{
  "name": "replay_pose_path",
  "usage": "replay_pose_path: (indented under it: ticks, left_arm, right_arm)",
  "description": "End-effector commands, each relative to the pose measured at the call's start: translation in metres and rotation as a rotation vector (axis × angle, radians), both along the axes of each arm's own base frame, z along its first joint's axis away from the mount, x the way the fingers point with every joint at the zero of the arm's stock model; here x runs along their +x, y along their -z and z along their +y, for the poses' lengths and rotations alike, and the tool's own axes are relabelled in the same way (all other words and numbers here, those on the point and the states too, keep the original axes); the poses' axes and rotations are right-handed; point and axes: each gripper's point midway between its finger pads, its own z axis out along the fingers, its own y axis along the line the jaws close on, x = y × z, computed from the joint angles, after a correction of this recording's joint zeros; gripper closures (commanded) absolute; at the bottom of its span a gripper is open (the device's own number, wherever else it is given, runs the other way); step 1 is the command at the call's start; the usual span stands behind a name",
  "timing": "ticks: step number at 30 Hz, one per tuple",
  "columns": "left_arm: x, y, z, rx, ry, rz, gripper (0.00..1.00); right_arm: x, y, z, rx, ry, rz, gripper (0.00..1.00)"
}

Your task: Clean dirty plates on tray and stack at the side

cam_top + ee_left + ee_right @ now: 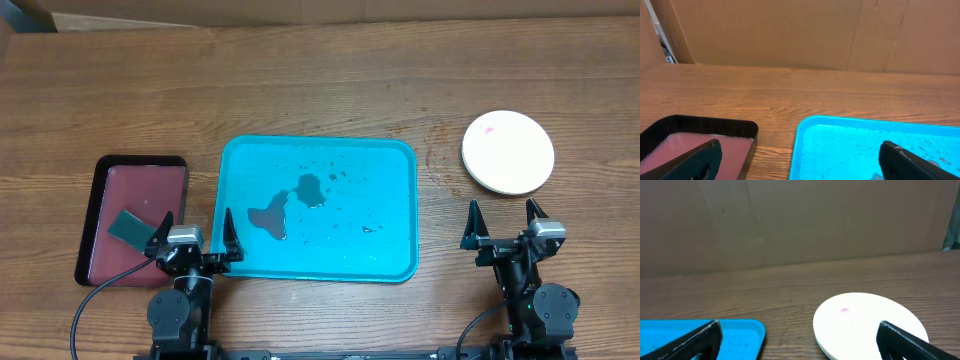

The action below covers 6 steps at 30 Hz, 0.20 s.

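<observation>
All plates point(508, 152) are seemingly sitting stacked at the empty tray's point(385, 255) three o'clock, finishing the task, with left claw point(197, 216) and right claw point(503, 212) gaping open.

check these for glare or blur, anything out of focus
Overhead: sharp, evenly lit, puddles dark on the tray. Left wrist: own fingers dark and soft at the bottom edge. Right wrist: white plate bright, nearly washed out.

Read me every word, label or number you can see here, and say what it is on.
None: no word, label, brand or number shows on the blue tray, the white plate, the red tray or the sponge.
</observation>
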Motion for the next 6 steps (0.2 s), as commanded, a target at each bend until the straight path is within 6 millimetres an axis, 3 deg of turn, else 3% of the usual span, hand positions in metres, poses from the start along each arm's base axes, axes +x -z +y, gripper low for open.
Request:
replay_pose_path:
  ticks: [1,6]
  left_arm:
    - [-0.0003,-0.0006,0.0003,0.009,0.001,-0.007,0.00]
    - [-0.0003,-0.0006,0.0003,0.009,0.001,-0.007,0.00]
  right_arm:
    - [0.0001,0.0009,-0.0012,-0.004,0.006,-0.007,0.00]
    - [0.0001,0.0009,-0.0012,-0.004,0.006,-0.007,0.00]
